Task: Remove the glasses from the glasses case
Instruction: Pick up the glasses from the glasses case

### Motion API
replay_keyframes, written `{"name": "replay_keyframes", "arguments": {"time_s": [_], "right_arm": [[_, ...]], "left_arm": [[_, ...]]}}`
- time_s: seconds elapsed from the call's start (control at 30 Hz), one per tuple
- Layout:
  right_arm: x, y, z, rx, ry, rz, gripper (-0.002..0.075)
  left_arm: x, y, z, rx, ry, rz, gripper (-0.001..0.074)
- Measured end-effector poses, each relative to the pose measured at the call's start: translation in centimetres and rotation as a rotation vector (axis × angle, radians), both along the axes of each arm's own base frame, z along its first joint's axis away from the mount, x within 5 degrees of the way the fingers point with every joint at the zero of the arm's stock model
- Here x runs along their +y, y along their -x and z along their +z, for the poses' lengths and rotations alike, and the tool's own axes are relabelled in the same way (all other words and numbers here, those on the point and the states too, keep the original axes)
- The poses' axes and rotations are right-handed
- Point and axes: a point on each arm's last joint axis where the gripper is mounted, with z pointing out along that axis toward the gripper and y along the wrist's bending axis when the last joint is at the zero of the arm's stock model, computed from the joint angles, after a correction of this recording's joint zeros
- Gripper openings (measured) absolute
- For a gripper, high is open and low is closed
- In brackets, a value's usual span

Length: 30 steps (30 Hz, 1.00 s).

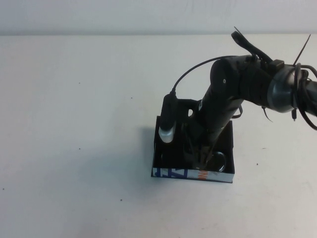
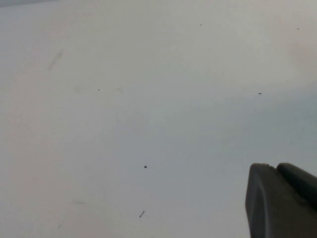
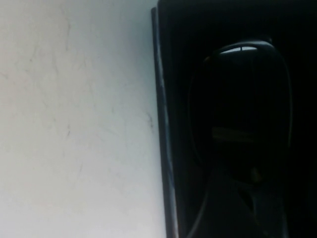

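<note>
1 broad white counter carries everything; the black right arm comes in from the counter's right edge and slants down into the glasses case, a low-walled black box lying right of the counter's middle, its white side with blue and orange print facing the robot; the right pincer is sunk inside the case, and whether its fingers are spread or closed cannot be told, since everything there is black on black; the glasses lie inside the case across its near side, 1 rounded lens rim showing just beside the pincer; the right wrist view shows the case wall against the counter and a dark lens with a pale glint within; the left pincer hovers over bare counter away from the case, its state cannot be told.
</note>
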Motion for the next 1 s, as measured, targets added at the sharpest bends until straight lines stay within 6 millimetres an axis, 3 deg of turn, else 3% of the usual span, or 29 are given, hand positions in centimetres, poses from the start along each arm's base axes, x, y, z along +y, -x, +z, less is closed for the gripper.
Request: {"name": "replay_keyframes", "arguments": {"time_s": [0.33, 0.43, 0.57, 0.67, 0.77, 0.9, 1.0], "right_arm": [[-0.7, -0.7, -1.3, 0.041, 0.014, -0.063, 0.0309], [-0.7, -0.7, -1.3, 0.046, 0.007, -0.068, 0.0243], [-0.5, -0.5, -1.1, 0.072, -0.011, -0.073, 0.0079], [-0.3, -0.6, 0.2, 0.081, -0.018, -0.067, 0.0020], [-0.4, -0.8, 2.8, 0.066, -0.030, -0.120, 0.0015], [-1.1, -0.6, 7.4, 0.038, -0.063, -0.334, 0.0015], [-2.1, 0.3, 9.8, 0.064, -0.080, -0.496, 0.0015]], "left_arm": [[0.0, 0.0, 0.0, 0.000, 0.000, 0.000, -0.0004], [0.0, 0.0, 0.0, 0.000, 0.000, 0.000, -0.0004], [0.0, 0.0, 0.0, 0.000, 0.000, 0.000, -0.0004], [0.0, 0.0, 0.0, 0.000, 0.000, 0.000, -0.0004], [0.0, 0.0, 0.0, 0.000, 0.000, 0.000, -0.0004], [0.0, 0.0, 0.0, 0.000, 0.000, 0.000, -0.0004], [0.0, 0.0, 0.0, 0.000, 0.000, 0.000, -0.0004]]}}
